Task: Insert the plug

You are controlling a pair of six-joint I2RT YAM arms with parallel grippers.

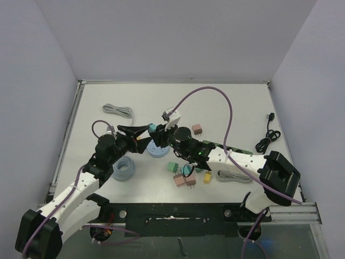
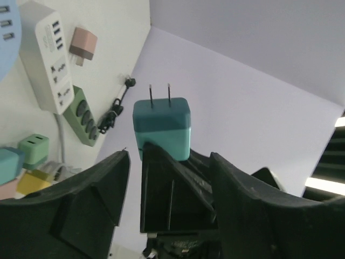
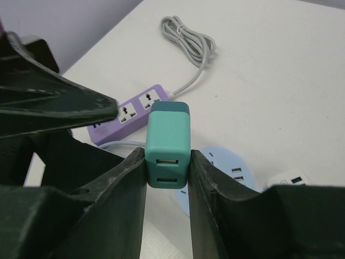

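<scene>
The teal plug (image 3: 168, 144) is clamped between the jaws of the right gripper (image 3: 167, 162), lifted above the surface (image 3: 280, 81). Its two USB ports face the right wrist camera, and its prongs are out of sight there. In the left wrist view the two prongs point up, while the base of the plug is covered by the dark body of the right gripper. The left gripper (image 2: 168, 159) holds its jaws apart, one on each side of the plug; whether they touch it is hard to tell. The round blue socket hub (image 3: 226, 170) and the purple power strip (image 3: 135, 112) are partly hidden behind the gripper parts.
</scene>
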